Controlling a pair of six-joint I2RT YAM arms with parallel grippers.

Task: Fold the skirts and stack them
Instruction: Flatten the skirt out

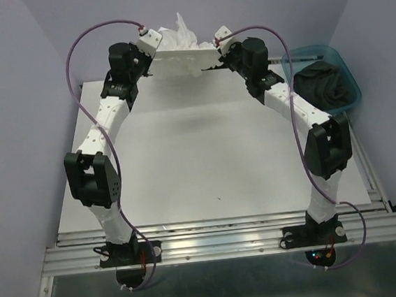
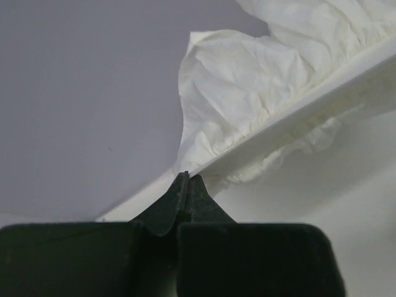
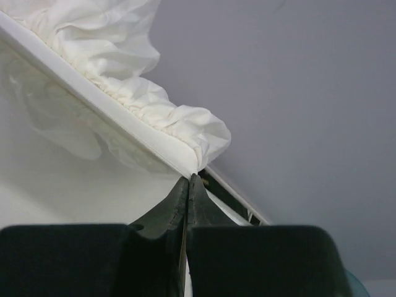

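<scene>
While left jaws and right jaws clamp its waistband ends, white skirt (image 1: 178,50) stretches taut over table's (image 1: 206,155) far edge.

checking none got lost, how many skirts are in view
2. The white skirt is stretched between the left tool and right tool at the far side; the dark skirt lies bunched in the teal bin. Another could be hidden beneath it.
</scene>
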